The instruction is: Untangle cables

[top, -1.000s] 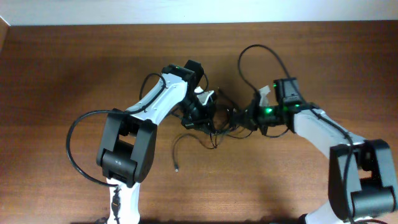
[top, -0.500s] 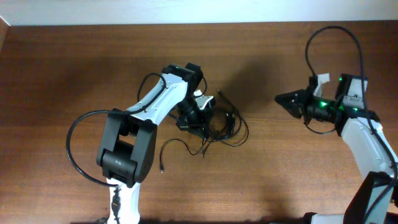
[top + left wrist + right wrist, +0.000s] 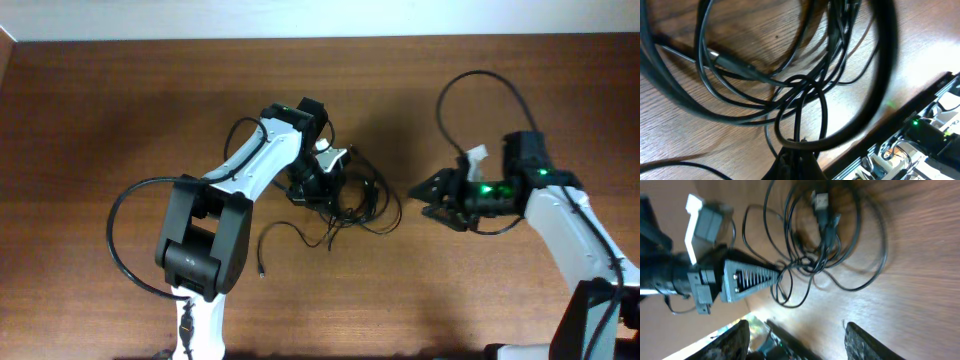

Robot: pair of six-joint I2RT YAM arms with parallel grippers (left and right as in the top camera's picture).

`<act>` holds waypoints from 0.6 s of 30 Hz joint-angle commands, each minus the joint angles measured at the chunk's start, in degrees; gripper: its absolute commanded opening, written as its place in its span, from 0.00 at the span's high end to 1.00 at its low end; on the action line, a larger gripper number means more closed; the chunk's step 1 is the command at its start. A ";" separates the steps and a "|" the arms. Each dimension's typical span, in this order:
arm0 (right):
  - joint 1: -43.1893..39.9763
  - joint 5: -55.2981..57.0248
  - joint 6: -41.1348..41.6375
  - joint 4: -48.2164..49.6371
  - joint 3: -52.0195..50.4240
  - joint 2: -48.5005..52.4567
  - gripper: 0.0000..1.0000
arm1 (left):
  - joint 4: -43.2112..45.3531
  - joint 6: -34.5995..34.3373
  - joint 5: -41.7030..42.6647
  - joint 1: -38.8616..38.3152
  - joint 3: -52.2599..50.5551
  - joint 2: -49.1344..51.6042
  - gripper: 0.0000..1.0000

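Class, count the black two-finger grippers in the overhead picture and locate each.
2. The left gripper is at the tangled thin black cables; the right gripper sits apart to their right, open.

The cables (image 3: 350, 205) lie as a loose black tangle of thin, overlapping loops, knotted at the middle. 1 wide loop bulges toward 3 o'clock and 1 strand trails off toward 8 o'clock. A silver-tipped plug (image 3: 820, 200) shows among them.
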 commanded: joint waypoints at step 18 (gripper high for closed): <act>21.27 0.48 14.80 26.88 0.13 14.14 0.69 | -0.22 -7.91 -12.00 0.17 0.24 0.20 1.00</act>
